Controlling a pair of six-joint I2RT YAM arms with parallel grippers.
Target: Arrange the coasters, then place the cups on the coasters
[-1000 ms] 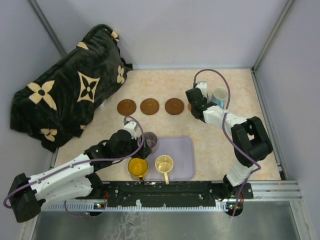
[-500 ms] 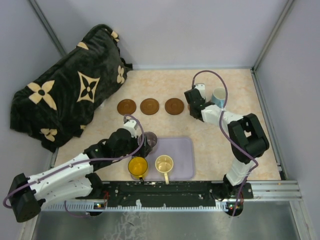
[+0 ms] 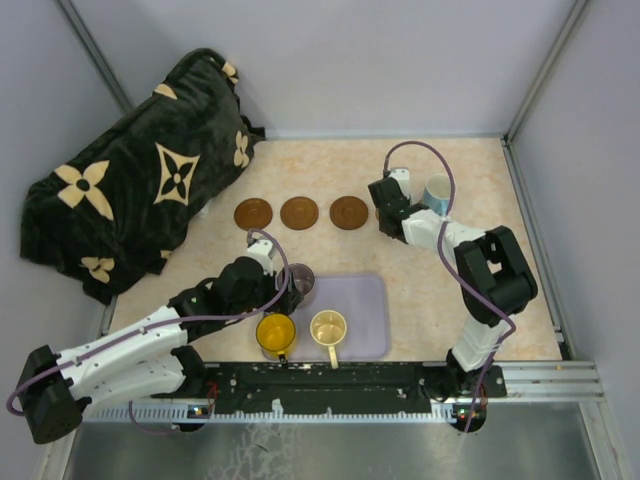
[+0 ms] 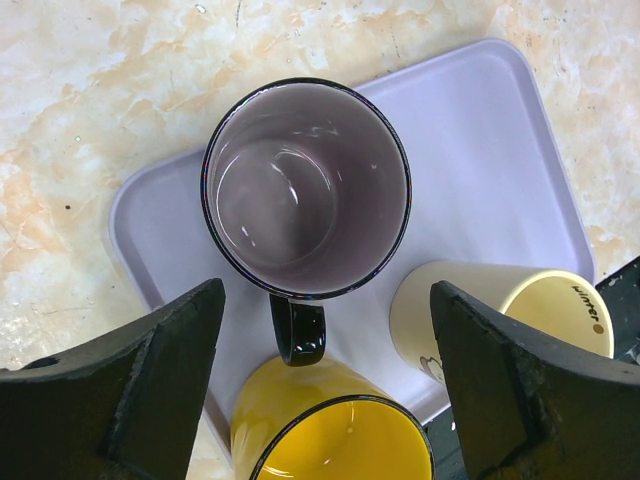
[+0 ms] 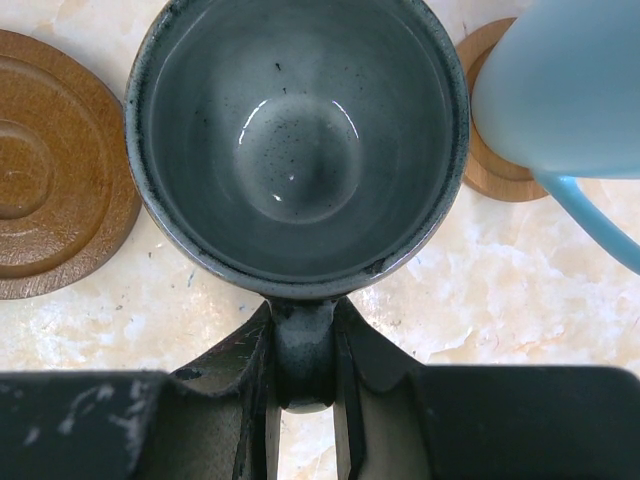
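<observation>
Down at the near edge of the table, the lavender tray [image 3: 365, 300] has the purple-grey cup [image 4: 300, 190] and the cream cup [image 3: 328, 326] on it, with the yellow cup [image 3: 275, 333] at its corner. None of those are on coasters yet, so I'd say most of the job is left. Further back, three dark coasters [image 3: 299, 212] sit in a tidy row, all bare. The white-and-blue cup [image 3: 438, 190] sits on a lighter coaster [image 5: 487, 160], so that one looks done.

The right arm reaches to the row's right end, and the right gripper [image 5: 303, 360] is pinching the handle of the grey-green cup [image 5: 300, 140]. I can't tell what's under that cup.

The left arm bends over the tray. The left gripper [image 4: 325, 300] points down, jaws spread wide either side of the purple-grey cup, not touching it.
</observation>
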